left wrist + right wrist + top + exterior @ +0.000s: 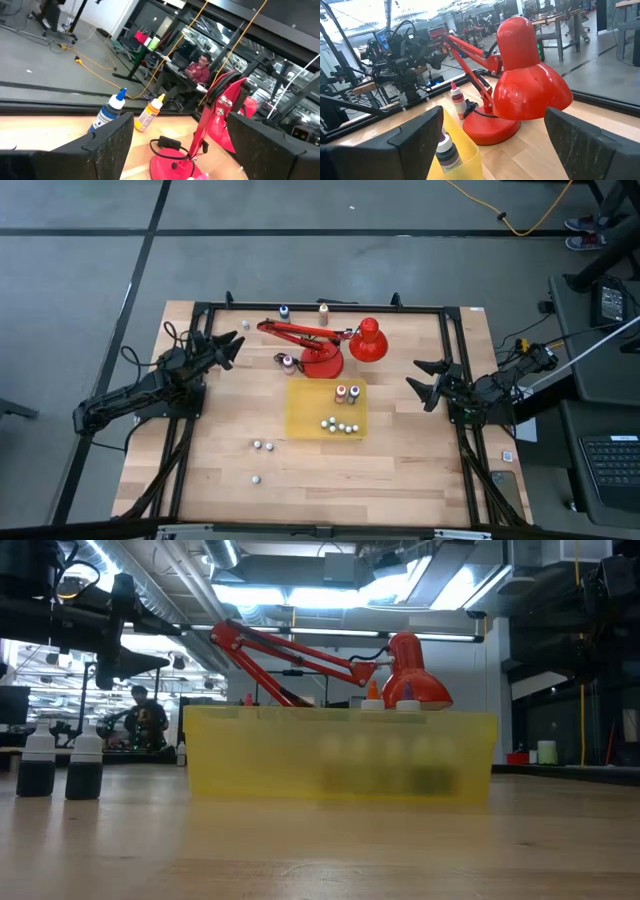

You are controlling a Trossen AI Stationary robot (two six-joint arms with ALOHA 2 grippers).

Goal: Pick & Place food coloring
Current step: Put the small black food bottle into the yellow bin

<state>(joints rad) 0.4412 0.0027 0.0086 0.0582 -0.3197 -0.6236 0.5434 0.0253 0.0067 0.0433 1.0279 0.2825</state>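
Wooden counter (390,470) carries a yellow tray (327,408), a red desk lamp (330,345) behind it. Food coloring bottles (347,393) stand upright in the tray; others are scattered on the counter. Left claw (232,348) and right claw (420,380) both released, empty, well apart from any bottle. Judged light, rigid, smooth, easily toppled; grip the body below the cap.
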